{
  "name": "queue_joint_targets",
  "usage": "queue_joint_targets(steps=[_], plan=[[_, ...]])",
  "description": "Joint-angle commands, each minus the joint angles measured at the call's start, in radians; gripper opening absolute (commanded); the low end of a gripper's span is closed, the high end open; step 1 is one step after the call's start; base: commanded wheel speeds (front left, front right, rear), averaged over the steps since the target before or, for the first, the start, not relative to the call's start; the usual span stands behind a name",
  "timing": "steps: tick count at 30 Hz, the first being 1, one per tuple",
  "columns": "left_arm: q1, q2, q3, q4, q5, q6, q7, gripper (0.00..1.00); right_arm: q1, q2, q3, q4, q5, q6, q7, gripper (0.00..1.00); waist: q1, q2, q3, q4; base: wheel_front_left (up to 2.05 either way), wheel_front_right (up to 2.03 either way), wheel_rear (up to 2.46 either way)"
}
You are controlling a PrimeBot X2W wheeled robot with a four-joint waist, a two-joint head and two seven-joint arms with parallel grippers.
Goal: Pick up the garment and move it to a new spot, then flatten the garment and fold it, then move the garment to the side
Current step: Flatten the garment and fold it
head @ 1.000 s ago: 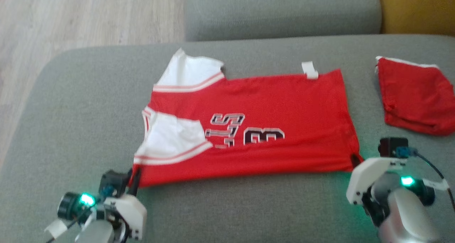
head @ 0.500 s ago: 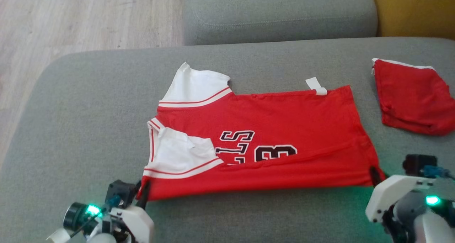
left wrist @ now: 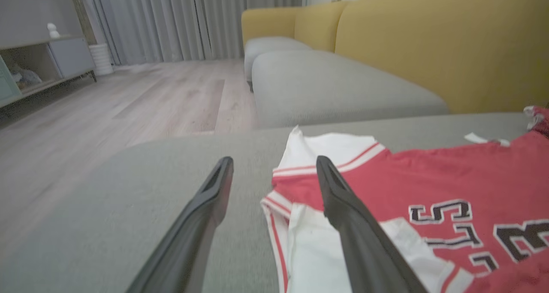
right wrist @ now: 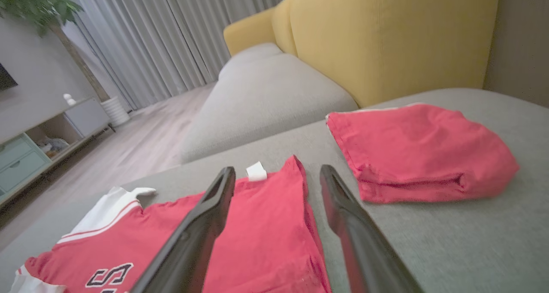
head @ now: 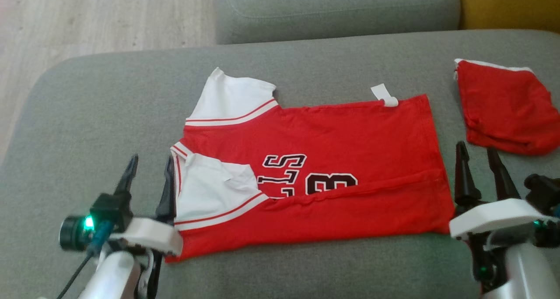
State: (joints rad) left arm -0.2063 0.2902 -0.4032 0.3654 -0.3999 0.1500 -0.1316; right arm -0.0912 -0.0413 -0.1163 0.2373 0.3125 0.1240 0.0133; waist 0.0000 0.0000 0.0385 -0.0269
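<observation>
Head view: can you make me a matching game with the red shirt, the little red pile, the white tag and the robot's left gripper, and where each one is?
Things:
1. shirt
2. red pile
3. white tag
4. left gripper

Places:
a. at the right end of the cushion
b. open, beside the white sleeve
c. spread out in the middle of the cushion
d. poking out of the shirt's far edge

Pairs: 1-c, 2-a, 3-d, 4-b.

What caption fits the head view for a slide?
Left claw and right claw open beside a red jersey on the sofa.
</observation>
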Motion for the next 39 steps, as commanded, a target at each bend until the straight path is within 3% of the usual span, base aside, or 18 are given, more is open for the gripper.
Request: queue_joint_targets(steps=[1, 7, 12, 18, 23, 28, 39], plan=[[-0.07, 0.008, 0.052, -0.042, -0.005, -0.003, -0.048, 1.0, -0.039, -0.009, 0.043, -0.042, 0.006, 0.007, -0.056, 1.0, 0.0, 0.0, 0.007, -0.008, 0.0, 0.0, 0.0], [-0.131, -0.02, 0.078, -0.089, 0.004, -0.029, -0.123, 1.0, -0.051, -0.009, 0.122, -0.034, -0.03, 0.007, -0.215, 1.0, 0.0, 0.0, 0.047, -0.039, 0.0, 0.0, 0.0], [-0.235, 0.008, 0.056, -0.074, 0.047, -0.072, -0.12, 1.0, -0.087, -0.009, 0.152, -0.027, -0.038, 0.007, -0.244, 1.0, 0.0, 0.0, 0.101, -0.066, 0.0, 0.0, 0.0], [-0.459, 0.097, 0.009, 0.028, 0.085, -0.186, 0.032, 1.0, -0.133, -0.009, 0.18, -0.031, -0.033, 0.007, -0.26, 1.0, 0.0, 0.0, 0.204, -0.108, 0.0, 0.0, 0.0], [-0.652, 0.158, -0.025, 0.201, 0.062, -0.263, 0.187, 1.0, -0.167, -0.009, 0.209, -0.023, -0.011, 0.007, -0.269, 1.0, 0.0, 0.0, 0.286, -0.152, 0.0, 0.0, 0.0], [-0.776, 0.219, -0.078, 0.37, 0.018, -0.279, 0.307, 1.0, -0.196, -0.009, 0.254, -0.01, 0.022, 0.007, -0.274, 1.0, 0.0, 0.0, 0.344, -0.214, 0.0, 0.0, 0.0], [-0.872, 0.293, -0.22, 0.456, -0.147, -0.28, 0.369, 1.0, -0.212, -0.009, 0.288, -0.044, 0.06, 0.007, -0.275, 1.0, 0.0, 0.0, 0.42, -0.29, 0.0, 0.0, 0.0]])
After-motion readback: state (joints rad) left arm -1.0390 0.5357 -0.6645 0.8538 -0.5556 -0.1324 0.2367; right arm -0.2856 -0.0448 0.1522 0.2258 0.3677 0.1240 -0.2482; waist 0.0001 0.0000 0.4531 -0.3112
